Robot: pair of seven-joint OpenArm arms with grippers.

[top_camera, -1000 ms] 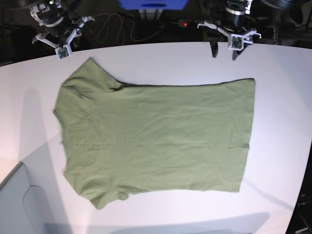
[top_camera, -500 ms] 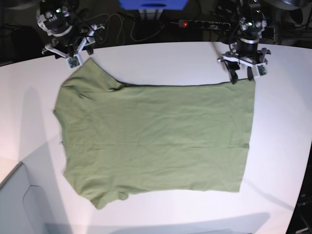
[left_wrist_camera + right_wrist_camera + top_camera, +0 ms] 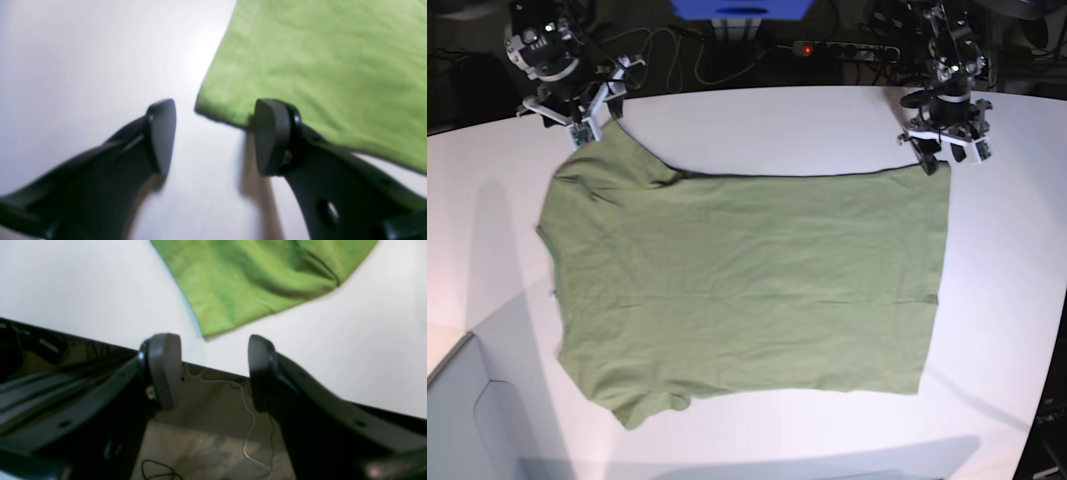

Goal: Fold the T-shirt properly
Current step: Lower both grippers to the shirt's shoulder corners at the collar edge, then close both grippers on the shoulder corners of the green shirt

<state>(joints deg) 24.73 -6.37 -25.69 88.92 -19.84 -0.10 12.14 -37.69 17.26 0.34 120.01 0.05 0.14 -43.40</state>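
Both grippers have moved from the table's far edge to the T-shirt's point(image 3: 747, 285) corners.
Left gripper point(image 3: 213, 136) gapes astride the hem corner; right gripper point(image 3: 213, 371) (jaws apart) hangs just short of the sleeve tip, white table point(image 3: 757, 120) beneath.

Left claw point(image 3: 940, 158): moved down from the far edge to the T-shirt point(image 3: 747, 290)'s hem corner.
Right claw point(image 3: 597, 128): shifted to the sleeve tip, spread wider.
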